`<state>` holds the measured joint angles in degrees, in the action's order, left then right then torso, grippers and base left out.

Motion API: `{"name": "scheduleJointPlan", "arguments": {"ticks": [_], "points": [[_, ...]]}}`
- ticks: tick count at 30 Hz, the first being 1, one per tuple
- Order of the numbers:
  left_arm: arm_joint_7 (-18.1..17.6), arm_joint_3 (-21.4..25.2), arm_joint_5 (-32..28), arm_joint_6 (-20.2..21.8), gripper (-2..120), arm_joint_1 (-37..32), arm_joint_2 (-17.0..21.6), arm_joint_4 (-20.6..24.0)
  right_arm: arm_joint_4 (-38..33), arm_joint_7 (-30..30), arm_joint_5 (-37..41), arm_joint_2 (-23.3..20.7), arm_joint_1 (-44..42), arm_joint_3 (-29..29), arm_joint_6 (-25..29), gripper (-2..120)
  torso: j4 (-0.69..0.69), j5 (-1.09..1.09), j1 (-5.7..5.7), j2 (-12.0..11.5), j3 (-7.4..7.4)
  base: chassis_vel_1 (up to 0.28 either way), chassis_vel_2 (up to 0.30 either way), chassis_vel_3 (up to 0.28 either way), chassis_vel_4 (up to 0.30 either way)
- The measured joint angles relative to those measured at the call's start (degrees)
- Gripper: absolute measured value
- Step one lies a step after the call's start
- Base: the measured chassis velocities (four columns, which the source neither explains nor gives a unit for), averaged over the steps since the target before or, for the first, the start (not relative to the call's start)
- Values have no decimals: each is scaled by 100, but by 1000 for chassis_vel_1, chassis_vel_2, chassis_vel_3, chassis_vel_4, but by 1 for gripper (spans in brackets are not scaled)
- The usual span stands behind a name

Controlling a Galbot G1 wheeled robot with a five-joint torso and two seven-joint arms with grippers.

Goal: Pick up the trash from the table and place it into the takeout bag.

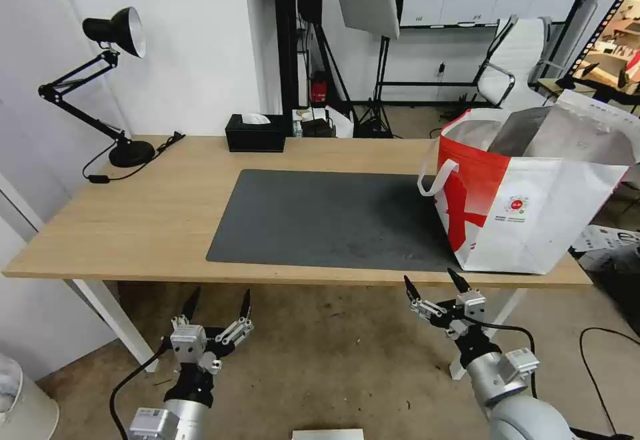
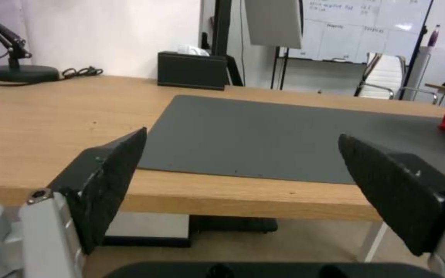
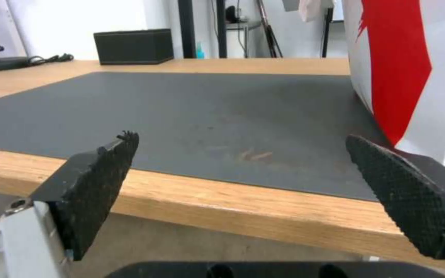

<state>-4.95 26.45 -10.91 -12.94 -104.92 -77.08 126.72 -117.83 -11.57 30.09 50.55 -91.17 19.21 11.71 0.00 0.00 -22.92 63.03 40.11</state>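
On the table (image 1: 153, 213) we see no trash on the mat (image 1: 327, 217), the bag (image 1: 533, 207) standing at its right end, so the task looks finished, our left gripper (image 1: 218, 303) and right gripper (image 1: 435, 281) spread, holding nothing, below the near edge.

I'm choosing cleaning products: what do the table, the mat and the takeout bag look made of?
Table: light wood or wood-look laminate, matte, with visible grain; which one is unclear. Mat: dark grey, matte, thin and flat, perhaps leatherette or rubber, with faint smudges. Takeout bag: red-and-white coated fabric or plastic, slightly glossy, with a crinkled silver foil lining at the open top.
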Motion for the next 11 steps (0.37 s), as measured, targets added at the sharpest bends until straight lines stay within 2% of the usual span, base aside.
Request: {"name": "scheduleJointPlan", "arguments": {"ticks": [11], "points": [[-4,-3,-13,6,100,12,8,0,0,0,0,0,0,0,0,100,1,0,0,0,0,0,0,0,0]]}}
